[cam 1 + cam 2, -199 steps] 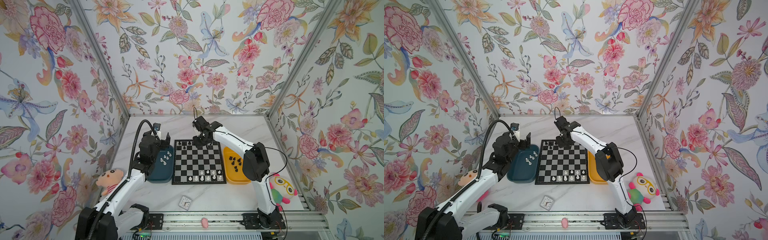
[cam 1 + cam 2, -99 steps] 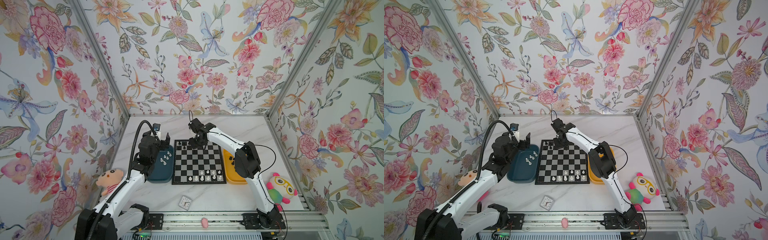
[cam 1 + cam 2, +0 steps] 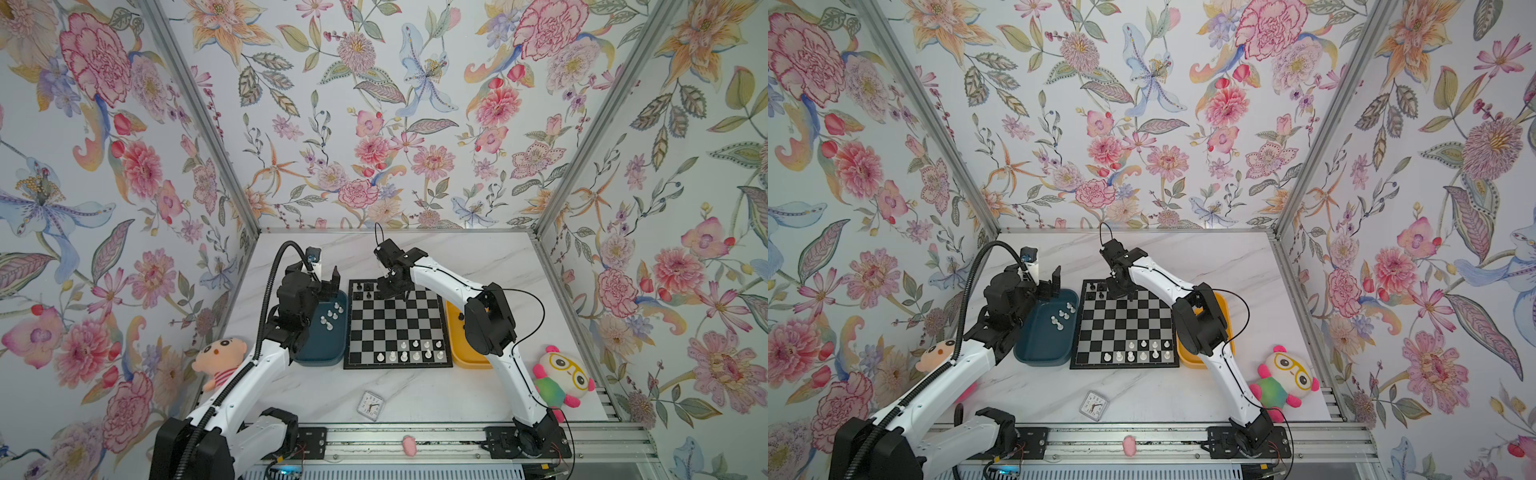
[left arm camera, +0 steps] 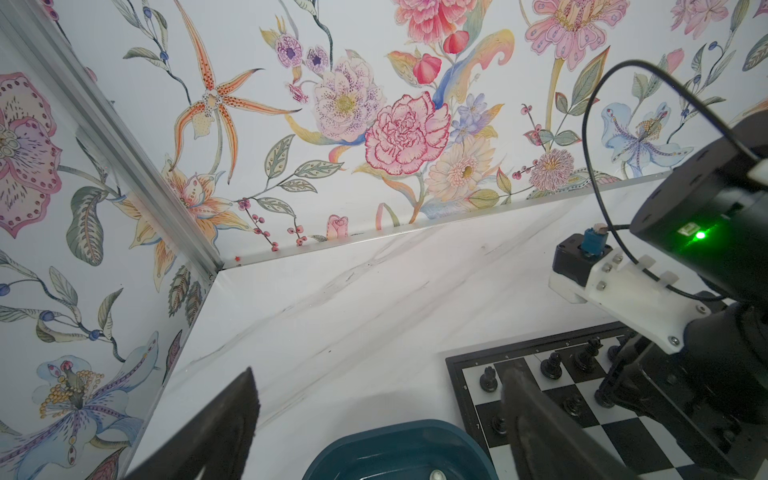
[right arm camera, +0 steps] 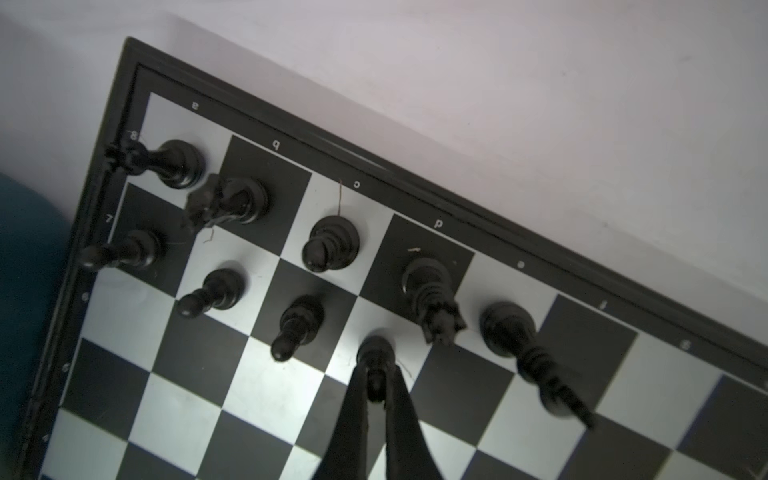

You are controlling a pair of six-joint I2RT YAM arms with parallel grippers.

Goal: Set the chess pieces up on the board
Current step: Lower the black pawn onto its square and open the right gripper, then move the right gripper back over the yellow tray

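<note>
Right gripper (image 5: pixel 376 390): my jaws are pinching the head of a black pawn (image 5: pixel 375 353), drawn in to a narrow slit around it. The pawn is standing upright, its long axis running straight up into the jaws. Its foot is over a light square in the second row from the far edge of the board (image 5: pixel 266 399). It is lining up with three black pawns (image 5: pixel 297 324) in that row and sitting just in front of a tall black piece (image 5: pixel 430 286). I cannot tell whether the foot is touching the square.

My right arm is reaching in over the board's far edge, with the wrist bent and the fingers pointing down.

Judgement: the release is turning on that vertical line, so I should open and rise straight up, because the neighbours are crowding close.

Left gripper (image 4: pixel 380 399): it is hanging wide open and empty above the far end of the teal tray (image 3: pixel 320 360). It is the nearer one to the white pieces (image 3: pixel 330 320) lying there.
</note>
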